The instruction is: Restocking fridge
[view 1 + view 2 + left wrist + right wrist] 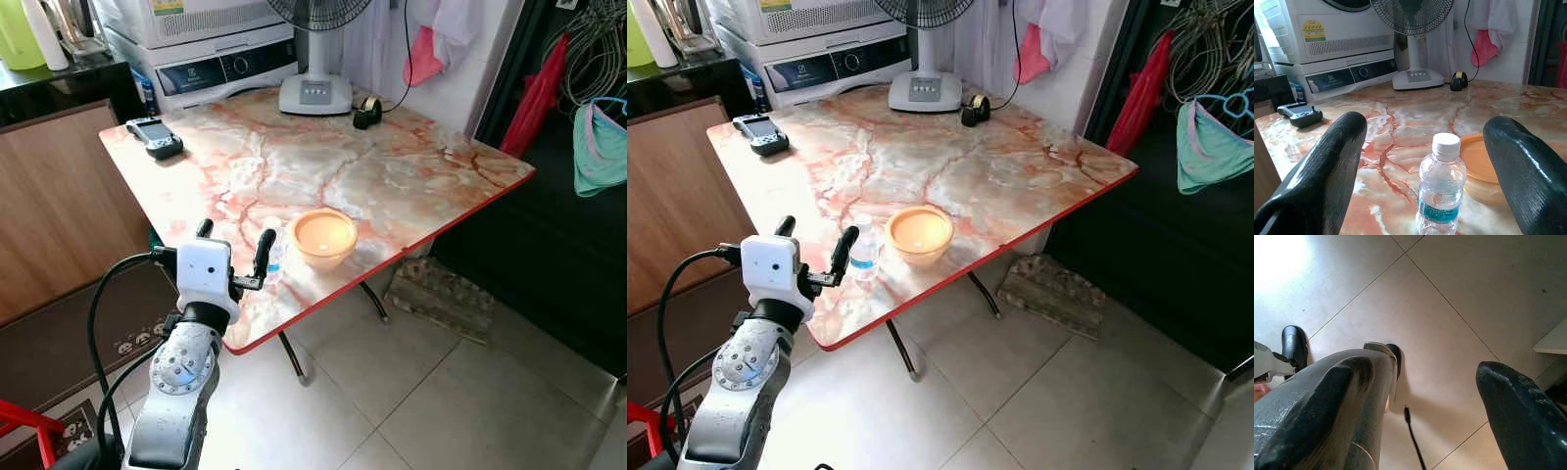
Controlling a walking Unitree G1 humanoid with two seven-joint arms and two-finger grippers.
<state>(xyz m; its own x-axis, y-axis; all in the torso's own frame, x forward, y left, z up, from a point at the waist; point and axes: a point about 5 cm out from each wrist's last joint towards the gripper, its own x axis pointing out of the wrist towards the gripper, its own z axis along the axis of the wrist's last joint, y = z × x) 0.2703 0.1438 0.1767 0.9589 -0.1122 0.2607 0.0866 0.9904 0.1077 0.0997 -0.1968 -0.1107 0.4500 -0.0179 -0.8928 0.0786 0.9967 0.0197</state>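
We find the left gripper (813, 250) raised at the near edge of the bench (1019, 166), fingers spread wide and holding nothing. The bottle (863, 253) stands upright on the bench just beyond the fingertips, just beside the bowl (919, 233). In the left wrist view the bottle (1441, 188) sits between the two fingers, apart from both.

In our judgement the step in hand is the grasp of the bottle. To do it well, the gripper should advance until the fingers flank the body below the cap, then close squarely, without nudging the bowl or tipping the bottle.

The bottle is capped; we cannot tell how full it is. The bowl appears empty. The right gripper (1425, 396) hangs over the floor, fingers apart.
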